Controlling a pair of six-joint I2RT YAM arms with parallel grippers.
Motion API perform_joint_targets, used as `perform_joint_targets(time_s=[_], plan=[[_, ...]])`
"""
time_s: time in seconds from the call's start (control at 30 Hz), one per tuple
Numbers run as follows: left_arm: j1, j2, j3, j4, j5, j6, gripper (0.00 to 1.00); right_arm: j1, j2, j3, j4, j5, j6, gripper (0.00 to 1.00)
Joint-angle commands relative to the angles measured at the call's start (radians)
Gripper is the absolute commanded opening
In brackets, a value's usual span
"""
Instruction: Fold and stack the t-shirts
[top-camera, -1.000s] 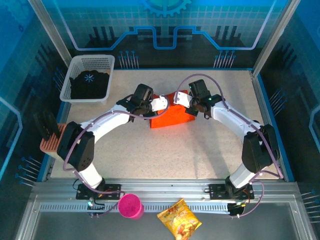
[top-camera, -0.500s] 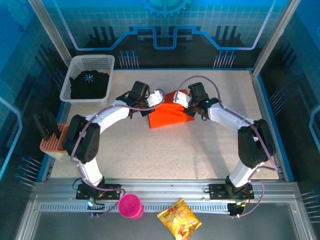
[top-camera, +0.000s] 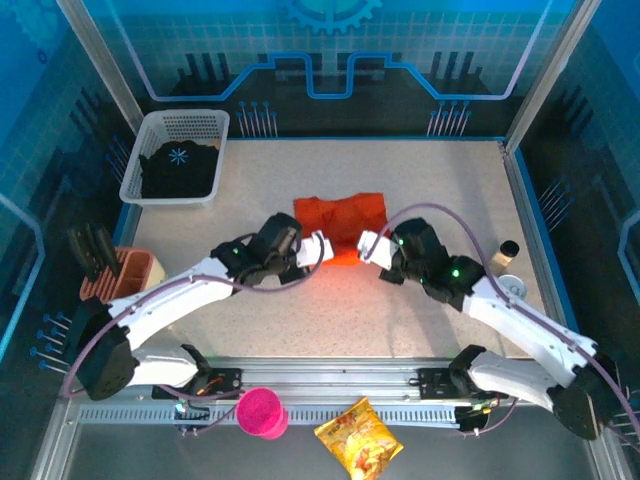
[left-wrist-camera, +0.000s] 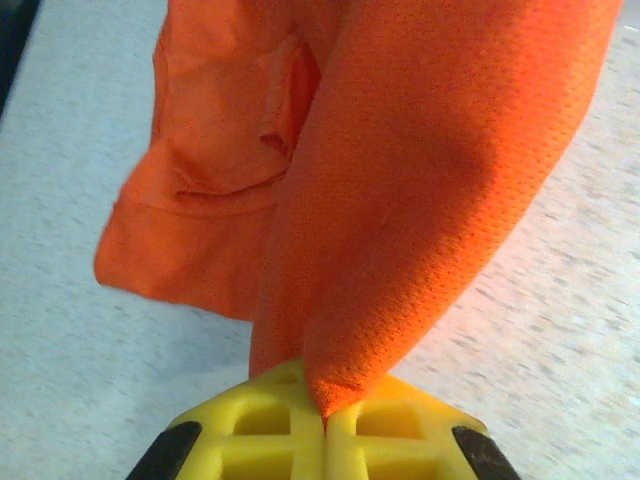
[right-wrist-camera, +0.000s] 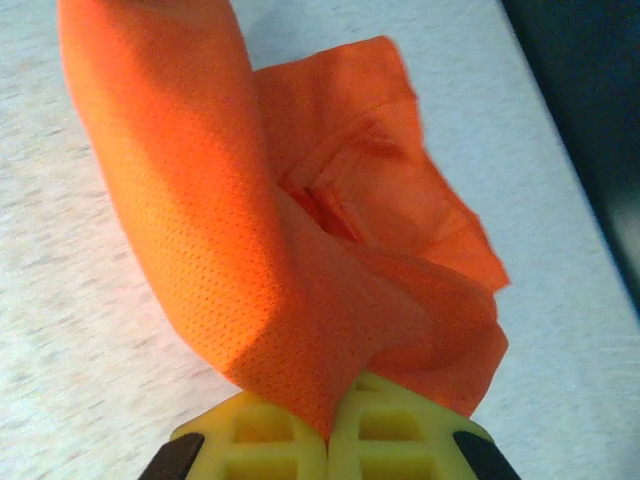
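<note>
1. The plain bright-orange short-sleeved t-shirt (top-camera: 340, 215) is found at the middle of the speckled table (top-camera: 420, 320). Its far part hangs loose from the grips and its near edge is raised off the surface.
2. That near edge is pinched at two corners. The left gripper (top-camera: 322, 247) is clenched on the left corner and the right gripper (top-camera: 368, 245) on the right one. In each wrist view the yellow jaws are seen pressed together with a point of cloth trapped between them.
3. The two-corner hold is judged to serve to swing the shirt out and spread it: with both corners carried evenly, the garment can be laid out straight on the table.
4. The cloth is a fine, dimpled mesh knit, thin and limp. It is draped smoothly from each grip, while a sleeve and hem are bunched in soft creases beneath.
5. The black t-shirt (top-camera: 180, 172), marked with a pale-blue snowflake print, is seen crumpled in the white plastic mesh basket (top-camera: 185, 118) at the far left corner of the table, not yet folded.
</note>
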Motion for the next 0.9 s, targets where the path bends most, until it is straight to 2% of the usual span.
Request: perform_joint_targets(time_s=[0.0,0.13,0.33,0.43,0.63,0.87], plan=[[-0.067,-0.090,-0.045,-0.057,-0.093,-0.108,0.00,0.088,-0.119,-0.049,-0.109,0.069,0.122,0.00],[-0.137,-0.148,-0.044,-0.123,-0.158,-0.149,0.00,0.192,-0.222,-0.054,-0.204,0.145,0.187,0.00],[-0.161,-0.155,0.011,-0.147,-0.212,-0.122,0.00,0.201,-0.187,-0.001,-0.224,0.195,0.169,0.00],[-0.141,-0.107,0.050,-0.118,-0.230,-0.064,0.00,0.125,-0.113,0.041,-0.198,0.151,0.128,0.00],[-0.013,0.074,0.152,-0.087,-0.121,-0.003,0.00,-0.096,0.055,0.088,-0.114,-0.050,0.065,0.00],[0.101,0.260,0.259,-0.047,-0.057,0.038,0.00,-0.225,0.255,0.186,-0.044,-0.168,0.034,0.00]])
